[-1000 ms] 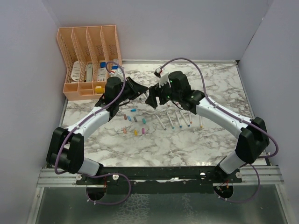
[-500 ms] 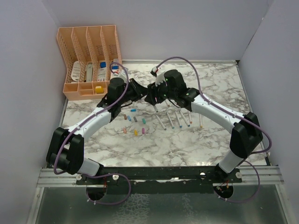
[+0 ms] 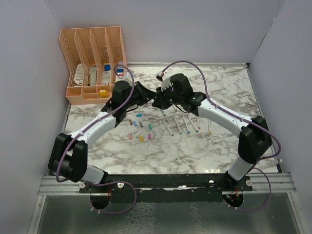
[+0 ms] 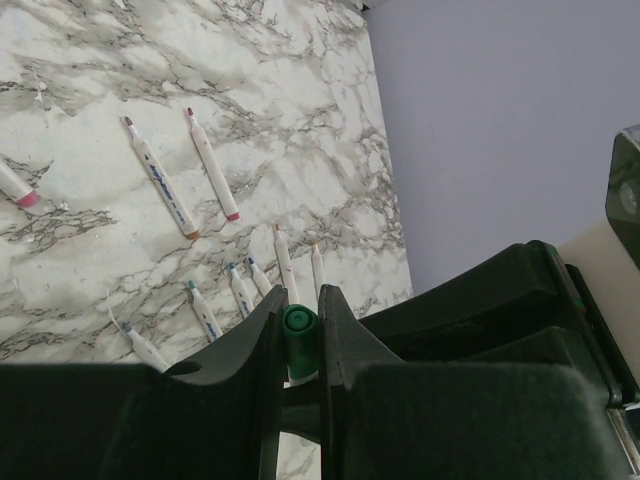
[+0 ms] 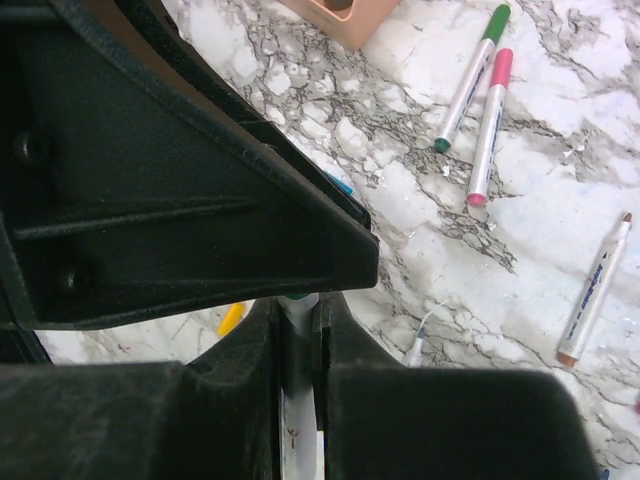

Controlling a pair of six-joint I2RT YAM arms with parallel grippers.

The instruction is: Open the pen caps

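Closest in, loose pen caps lie scattered on the marble, bare pens to their right. Above them the left gripper pinches a green cap, and the right gripper clamps its barrel. Light, slick, stiff plastic, I'd judge: hold both squarely, pull straight.

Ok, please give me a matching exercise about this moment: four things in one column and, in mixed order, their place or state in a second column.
Things:
1. left gripper
2. right gripper
3. peach organiser
4. loose caps

Place or state:
A. lying free on the marble table
B. shut on the white pen barrel
C. at the far left corner
D. shut on the green cap

Pairs: 1-D, 2-B, 3-C, 4-A
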